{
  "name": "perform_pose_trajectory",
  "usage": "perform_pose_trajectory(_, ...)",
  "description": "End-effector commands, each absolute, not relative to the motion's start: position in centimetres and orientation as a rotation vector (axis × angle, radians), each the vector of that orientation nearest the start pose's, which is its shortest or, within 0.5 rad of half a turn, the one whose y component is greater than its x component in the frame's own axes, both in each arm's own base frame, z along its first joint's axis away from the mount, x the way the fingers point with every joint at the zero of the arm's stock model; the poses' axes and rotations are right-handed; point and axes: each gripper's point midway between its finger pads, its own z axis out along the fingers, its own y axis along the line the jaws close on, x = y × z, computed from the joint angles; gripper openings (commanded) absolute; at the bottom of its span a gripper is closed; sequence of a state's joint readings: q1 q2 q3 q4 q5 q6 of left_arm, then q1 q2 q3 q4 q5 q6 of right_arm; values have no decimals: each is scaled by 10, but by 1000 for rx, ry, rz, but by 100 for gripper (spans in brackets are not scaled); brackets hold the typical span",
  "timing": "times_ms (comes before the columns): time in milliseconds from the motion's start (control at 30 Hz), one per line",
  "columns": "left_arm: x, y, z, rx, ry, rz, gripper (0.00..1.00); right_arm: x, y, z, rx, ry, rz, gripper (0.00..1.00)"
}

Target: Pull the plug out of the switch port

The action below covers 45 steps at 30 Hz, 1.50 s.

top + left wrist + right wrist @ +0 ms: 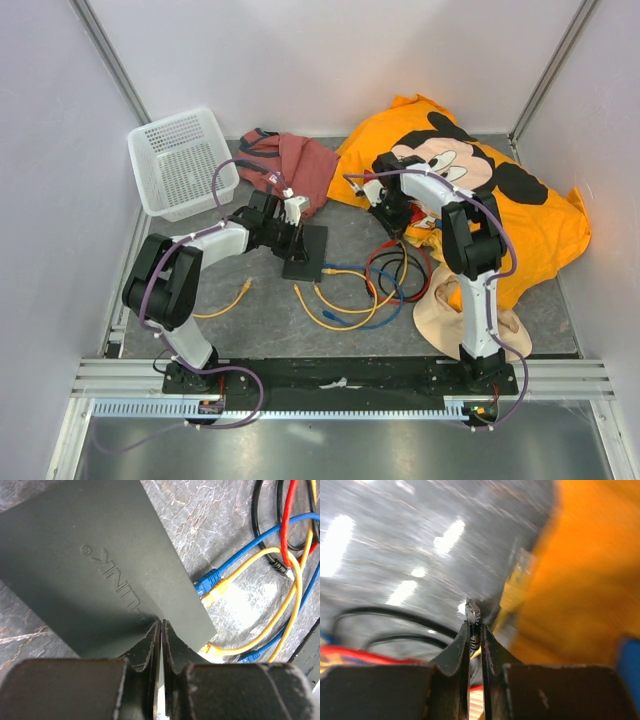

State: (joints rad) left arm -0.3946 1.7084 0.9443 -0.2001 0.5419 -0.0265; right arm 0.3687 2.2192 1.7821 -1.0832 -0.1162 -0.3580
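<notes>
Under the left end effector (pixel 160 630): switch (pixel 95 555).

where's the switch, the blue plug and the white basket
switch (pixel 100 565), left wrist view, middle of its flat top face
blue plug (pixel 205 582), left wrist view, plug body at the switch's edge
white basket (pixel 185 160), top view, bare mesh floor

Pressed into the switch (pixel 75 595), upside down near the middle of the left wrist view: "-LINK" with a ® sign; earlier letters unreadable.
</notes>
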Motion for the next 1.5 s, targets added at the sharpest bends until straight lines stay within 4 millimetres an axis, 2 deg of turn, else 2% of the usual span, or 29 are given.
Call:
perform_pose_trajectory(0,316,-222,27,603,2491,-767,11,387,96,36,-1126,2801,-273,0)
perform_pose_trajectory(133,316,-223,25,603,2504,-769,11,392,76,48,-1077,2776,-384,0)
perform_pose_trajectory(267,315,-224,27,602,2503,-786,11,399,69,62,-1062,2722,-462,0)
perform_pose_trajectory(333,316,-225,28,602,2500,-788,11,403,69,68,-1058,2707,-472,0)
perform_pose_trajectory(433,317,-225,28,605,2499,-789,11,405,81,74,-1060,2694,-373,0)
perform_pose_trajectory(467,318,-225,29,605,2497,-788,11,407,90,78,-1056,2686,-305,1)
perform_pose_trajectory(500,317,-226,30,611,2494,-789,11,401,105,78,-1072,2695,-170,7)
perform_pose_trajectory(533,317,-225,31,614,2492,-786,11,399,115,81,-1083,2689,-99,29)
perform_pose_trajectory(600,316,-224,33,623,2485,-781,11,398,137,95,-1110,2642,-13,43)
perform_pose_trajectory(633,315,-223,34,630,2481,-777,11,399,143,101,-1116,2621,-11,59)
perform_pose_trajectory(667,313,-222,33,633,2483,-775,11,404,158,116,-1114,2569,-2,63)
perform_pose_trajectory(700,313,-221,33,636,2482,-772,10,404,168,121,-1110,2548,48,65)
perform_pose_trajectory(733,312,-221,32,641,2482,-769,11,404,190,133,-1119,2502,162,66)
perform_pose_trajectory(800,310,-220,29,636,2494,-766,11,394,213,135,-1152,2493,321,65)
perform_pose_trajectory(833,310,-219,27,636,2500,-767,11,382,235,138,-1175,2474,508,63)
perform_pose_trajectory(933,312,-220,28,641,2499,-764,11,356,264,123,-1205,2520,751,61)
perform_pose_trajectory(967,312,-220,27,640,2503,-756,11,348,272,112,-1214,2544,822,60)
perform_pose_trajectory(1100,314,-214,23,609,2530,-714,10,319,292,86,-1265,2607,960,59)
perform_pose_trajectory(1233,310,-213,25,631,2524,-714,10,313,300,64,-1262,2651,1068,57)
perform_pose_trajectory(1300,305,-214,31,655,2520,-741,9,311,306,60,-1255,2651,1134,57)
perform_pose_trajectory(1467,296,-209,32,674,2518,-724,8,311,312,45,-1253,2666,1191,56)
